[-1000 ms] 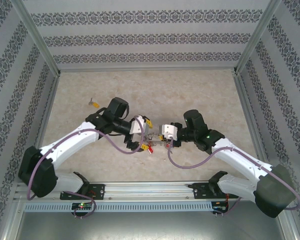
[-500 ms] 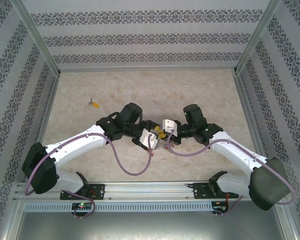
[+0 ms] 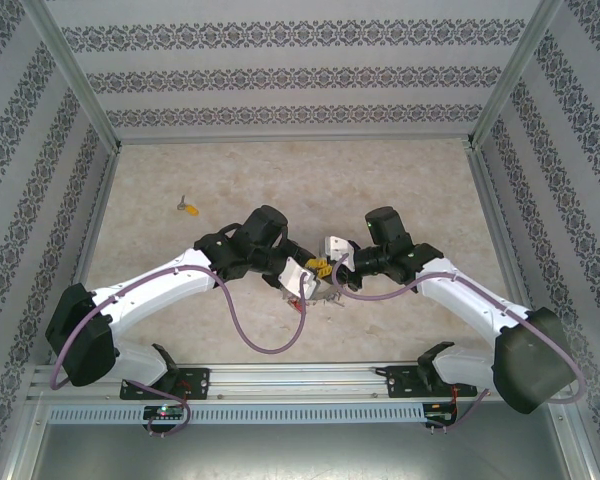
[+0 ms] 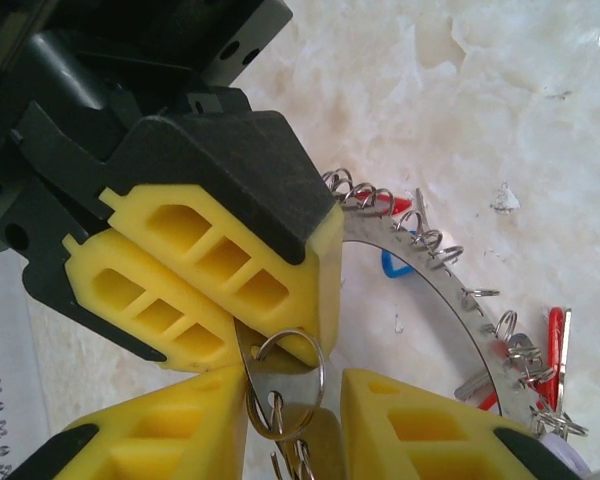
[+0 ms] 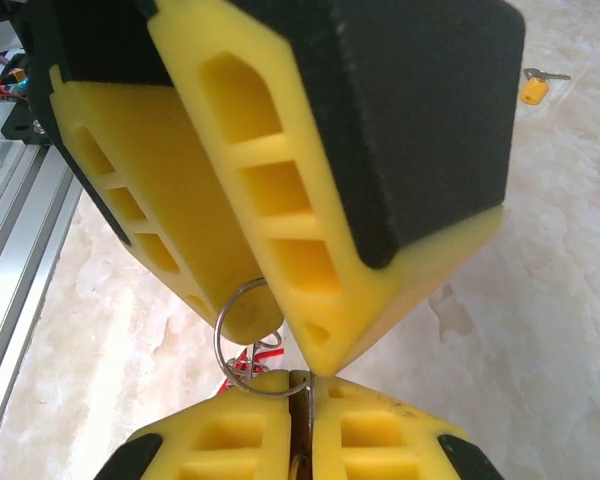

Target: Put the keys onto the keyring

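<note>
Keyring (image 4: 458, 308) curves down the right side of the left wrist view, pinched tight by the right fingers (image 4: 220, 250). Left fingers (image 4: 430, 430) sit around a small ring (image 4: 320, 370); their grip cannot be told. A weak pinch could let it slip and drop.

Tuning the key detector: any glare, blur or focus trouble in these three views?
Top external: even light, soft shadows, sharp throughout. Left wrist: keyring in focus, table glaring white near the top right corner. Right wrist: left gripper's fingers loom close and slightly soft; the loose key far behind is blurred.
</note>
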Robot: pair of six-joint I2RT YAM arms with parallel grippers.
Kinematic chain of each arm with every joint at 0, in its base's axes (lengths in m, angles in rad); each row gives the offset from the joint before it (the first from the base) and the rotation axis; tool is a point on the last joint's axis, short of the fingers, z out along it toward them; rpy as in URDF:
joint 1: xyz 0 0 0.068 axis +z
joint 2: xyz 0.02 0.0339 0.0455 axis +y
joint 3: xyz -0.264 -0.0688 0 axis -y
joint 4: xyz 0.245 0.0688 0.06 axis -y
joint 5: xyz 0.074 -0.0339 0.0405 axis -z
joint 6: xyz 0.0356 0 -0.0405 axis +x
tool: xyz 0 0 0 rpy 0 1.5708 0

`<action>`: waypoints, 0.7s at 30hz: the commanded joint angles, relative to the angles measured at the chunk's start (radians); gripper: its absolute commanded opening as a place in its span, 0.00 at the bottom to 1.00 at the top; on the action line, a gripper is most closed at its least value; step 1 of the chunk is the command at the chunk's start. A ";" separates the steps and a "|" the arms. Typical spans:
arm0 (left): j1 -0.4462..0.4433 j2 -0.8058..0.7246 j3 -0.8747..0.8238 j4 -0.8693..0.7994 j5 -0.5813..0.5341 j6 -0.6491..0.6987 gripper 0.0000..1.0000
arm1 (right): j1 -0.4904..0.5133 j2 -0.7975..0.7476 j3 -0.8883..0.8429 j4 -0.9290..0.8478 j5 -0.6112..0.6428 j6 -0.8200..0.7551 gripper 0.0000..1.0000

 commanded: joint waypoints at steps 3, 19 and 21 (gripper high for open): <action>-0.012 0.009 0.036 -0.056 -0.053 0.062 0.25 | -0.009 0.005 0.042 -0.001 -0.079 0.001 0.00; -0.012 0.019 0.092 -0.080 0.000 0.021 0.07 | 0.002 0.003 0.039 -0.017 -0.072 -0.013 0.00; -0.012 0.019 0.098 -0.083 0.005 0.010 0.06 | 0.005 0.003 0.040 -0.019 -0.069 -0.018 0.00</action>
